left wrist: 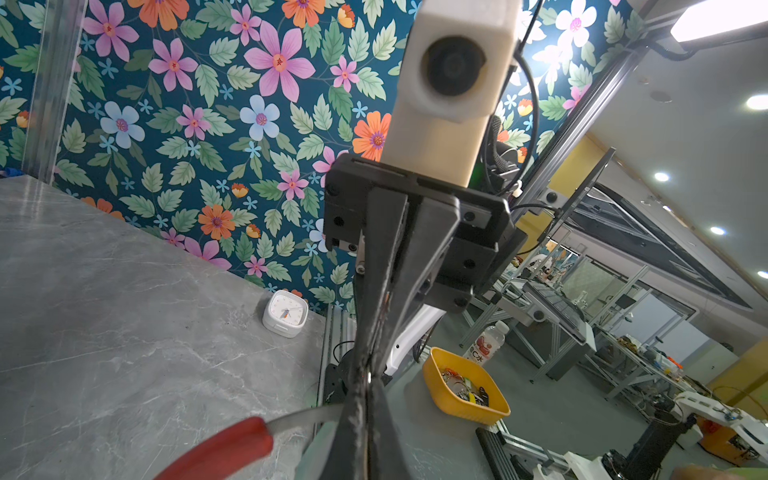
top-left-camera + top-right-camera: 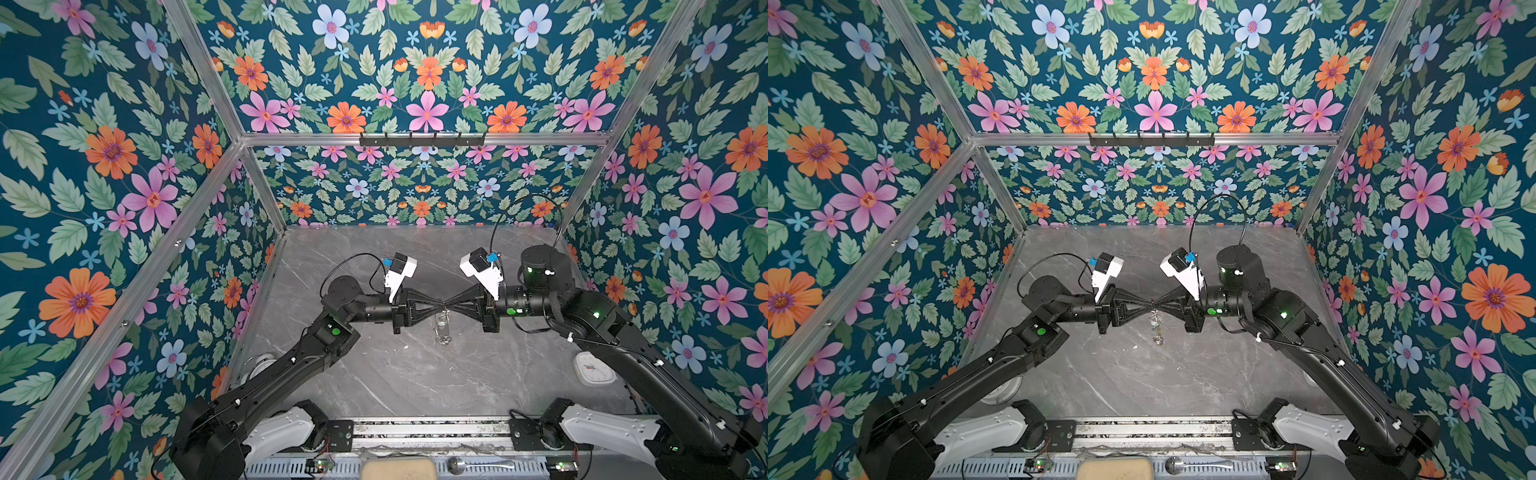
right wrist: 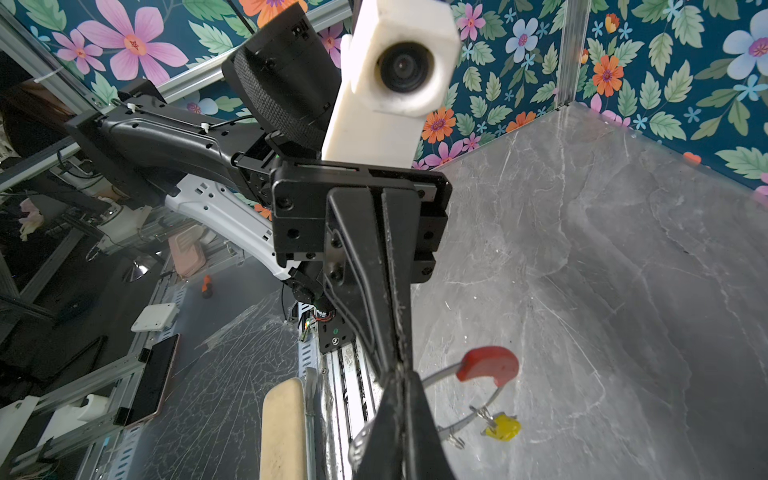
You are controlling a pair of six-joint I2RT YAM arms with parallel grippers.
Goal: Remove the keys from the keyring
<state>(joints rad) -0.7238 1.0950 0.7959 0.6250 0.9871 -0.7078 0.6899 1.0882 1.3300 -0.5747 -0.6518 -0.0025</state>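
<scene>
Above table point(image 2: 415, 374) | left claw point(image 2: 440, 307), right claw point(image 2: 450, 305) seemingly pinch keyring point(image 3: 488, 365)

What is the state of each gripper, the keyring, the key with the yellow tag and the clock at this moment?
keyring: lifted off the table, hanging in the air.
left gripper: shut on the keyring.
right gripper: shut on the keyring, tip to tip with the left gripper.
yellow-tagged key: on the keyring, not yet removed.
clock: resting on the table, apart from both arms.
</scene>
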